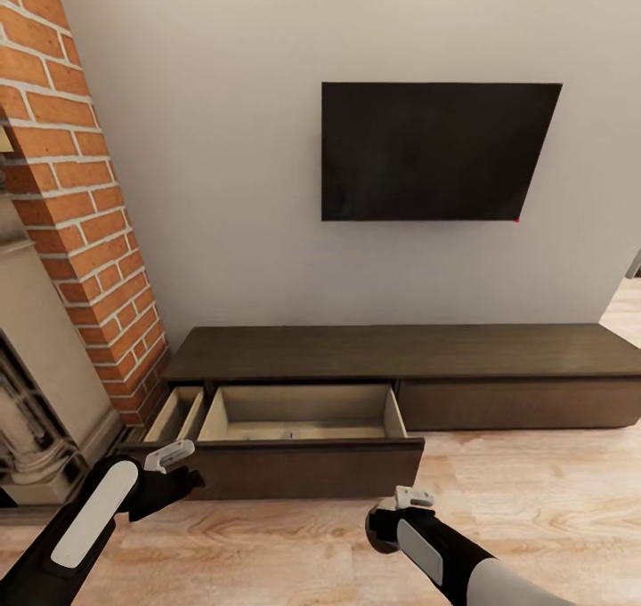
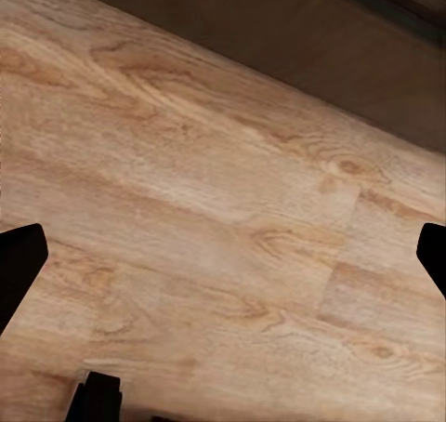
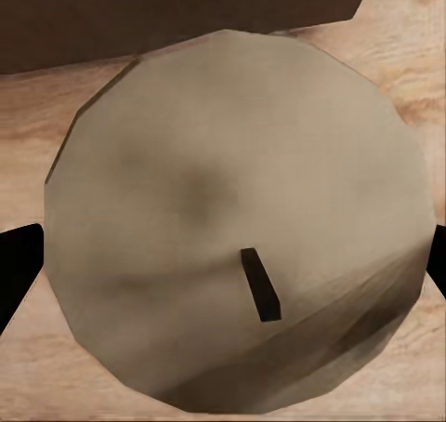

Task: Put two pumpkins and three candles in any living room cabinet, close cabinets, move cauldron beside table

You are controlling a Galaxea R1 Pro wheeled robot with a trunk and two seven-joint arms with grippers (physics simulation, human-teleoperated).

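The cabinet (image 1: 499, 357) runs along the wall, dark brown and low. Its wide drawer (image 1: 303, 415) stands pulled out, showing a pale wood inside, and a narrow drawer (image 1: 174, 415) to its left is also out. I cannot make out what lies in them. My right gripper (image 1: 385, 519) hovers over the floor in front of the wide drawer's right end, shut on a pale grey candle (image 3: 186, 190) with a short dark wick (image 3: 260, 284). My left gripper (image 1: 181, 477) is open near the drawer's front left corner, with bare floor between its fingers (image 2: 19, 264).
A red brick chimney column (image 1: 85, 223) and a pale stone fireplace (image 1: 36, 383) stand at the left. A black TV (image 1: 436, 152) hangs on the wall above the cabinet. Light wooden floor (image 1: 534, 499) spreads in front and to the right.
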